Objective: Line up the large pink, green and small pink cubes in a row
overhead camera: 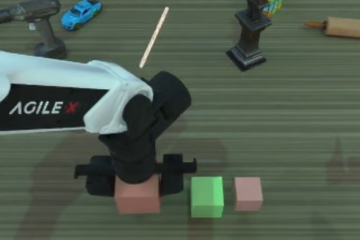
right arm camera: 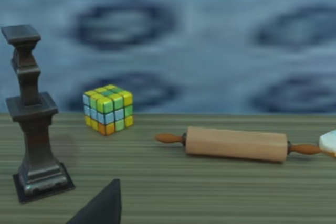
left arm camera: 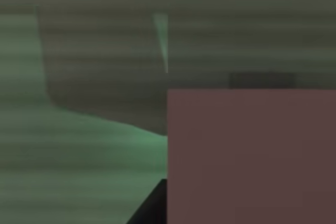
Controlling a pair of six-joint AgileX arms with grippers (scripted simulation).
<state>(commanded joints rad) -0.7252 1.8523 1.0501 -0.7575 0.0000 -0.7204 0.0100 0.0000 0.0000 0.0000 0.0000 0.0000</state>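
Striped olive-green tabletop (overhead camera: 292,111) carries the row: left gripper (overhead camera: 135,179) sits directly over the large matte salmon-pink cube (overhead camera: 138,198), fingers straddling it; whether they clamp I cannot tell. Right of that cube stands the bright green cube (overhead camera: 207,197), then the small pale pink cube (overhead camera: 248,193).

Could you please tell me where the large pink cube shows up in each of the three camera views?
Top view: the large pink cube sits at the near edge, left end of the row, under the left gripper, beside the green cube.
Left wrist view: it fills the picture's lower right.
Right wrist view: not in it.
Shared landmark: the striped tabletop, seen as green beside the pink cube in the left wrist view.
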